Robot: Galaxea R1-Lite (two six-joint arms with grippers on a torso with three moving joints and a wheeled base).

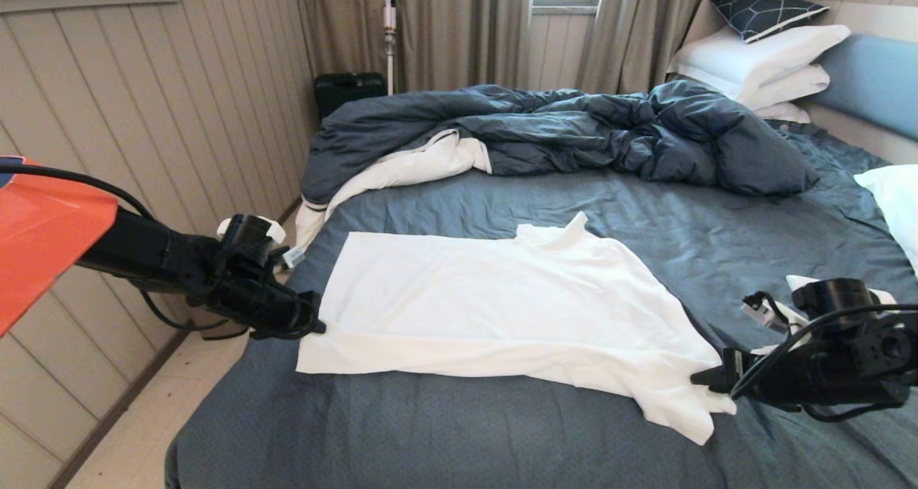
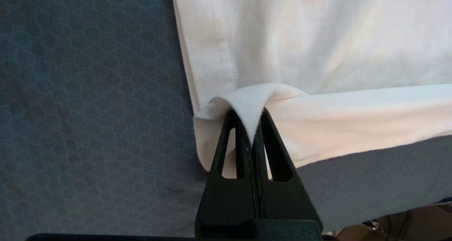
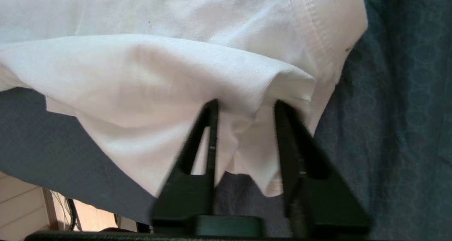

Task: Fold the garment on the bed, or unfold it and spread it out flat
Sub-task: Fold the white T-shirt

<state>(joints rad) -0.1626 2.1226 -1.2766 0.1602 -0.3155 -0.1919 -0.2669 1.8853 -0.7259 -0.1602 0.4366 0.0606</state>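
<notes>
The white garment lies spread sideways on the slate-blue bed, its neck piece toward the duvet. My left gripper is at the garment's left near corner, shut on a pinch of its hemmed edge. At the garment's right near corner my right gripper stands open, its two fingers apart with a bunched fold of white cloth lying between them. That corner hangs in loose folds.
A rumpled dark blue duvet with white lining lies across the far half of the bed. White pillows are stacked at the far right by the blue headboard. The bed's left edge drops to a pale floor beside a panelled wall.
</notes>
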